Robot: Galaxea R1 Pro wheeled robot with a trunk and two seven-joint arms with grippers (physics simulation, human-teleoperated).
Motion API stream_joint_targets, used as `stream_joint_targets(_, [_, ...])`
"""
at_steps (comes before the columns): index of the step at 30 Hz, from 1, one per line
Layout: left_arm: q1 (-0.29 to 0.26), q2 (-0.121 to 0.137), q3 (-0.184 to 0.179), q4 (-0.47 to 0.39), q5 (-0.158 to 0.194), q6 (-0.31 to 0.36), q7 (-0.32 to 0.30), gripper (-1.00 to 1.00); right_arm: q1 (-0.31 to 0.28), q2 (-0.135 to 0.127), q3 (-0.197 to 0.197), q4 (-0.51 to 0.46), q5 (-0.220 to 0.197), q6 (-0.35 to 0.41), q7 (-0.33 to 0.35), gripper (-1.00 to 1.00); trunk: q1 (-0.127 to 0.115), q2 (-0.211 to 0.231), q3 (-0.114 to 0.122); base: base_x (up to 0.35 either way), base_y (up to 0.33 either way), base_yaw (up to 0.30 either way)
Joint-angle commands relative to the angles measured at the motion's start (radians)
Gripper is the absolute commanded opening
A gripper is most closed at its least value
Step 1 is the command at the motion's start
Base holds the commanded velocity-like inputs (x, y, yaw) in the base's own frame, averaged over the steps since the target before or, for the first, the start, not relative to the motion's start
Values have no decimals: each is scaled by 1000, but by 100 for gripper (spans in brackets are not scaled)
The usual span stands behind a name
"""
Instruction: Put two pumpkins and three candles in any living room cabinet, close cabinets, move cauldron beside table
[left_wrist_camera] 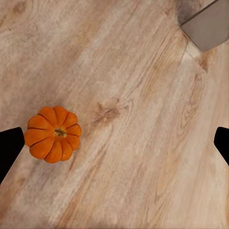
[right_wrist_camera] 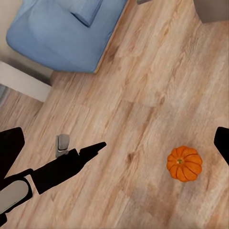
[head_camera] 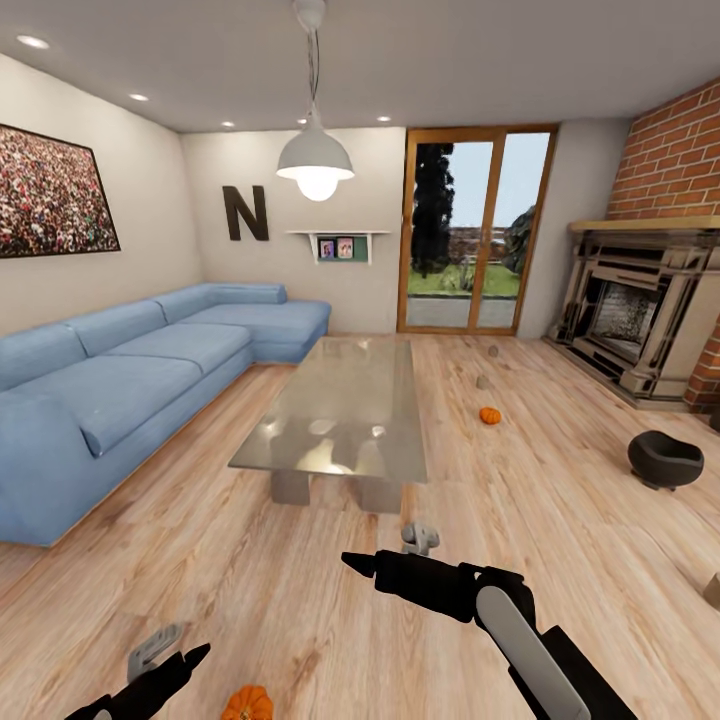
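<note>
A bright-orange pumpkin (head_camera: 247, 704) lies on the wood floor just right of my open left gripper (head_camera: 178, 647). In the left wrist view the pumpkin (left_wrist_camera: 53, 134) sits close to one fingertip of the gripper (left_wrist_camera: 114, 143), not between the fingers. My right gripper (head_camera: 385, 548) hovers open above the floor, and its camera looks down on the same pumpkin (right_wrist_camera: 184, 163). A smaller pumpkin (head_camera: 489, 415) and two candles (head_camera: 483, 381) (head_camera: 493, 351) lie right of the glossy table (head_camera: 340, 410). The black cauldron (head_camera: 665, 460) stands before the fireplace. The cabinet is out of view.
A blue corner sofa (head_camera: 120, 380) lines the left wall. The brick fireplace (head_camera: 640, 320) is at the right and the glass doors (head_camera: 470, 235) at the back. A tan object (head_camera: 712, 590) is cut off by the right edge.
</note>
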Motion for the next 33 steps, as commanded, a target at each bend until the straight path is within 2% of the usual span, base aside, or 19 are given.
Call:
stream_joint_targets(1, [0,0,5,-1,8,10,-4,100,-1,-1,2,-1,-11,1,-10,100,4,-8,-4,0,0,0])
stream_joint_targets(33, [0,1,5,-1,7,9,-5,100,-1,-4,0,12,-11,-1,-10,100,126,-232,-105,0,0,0])
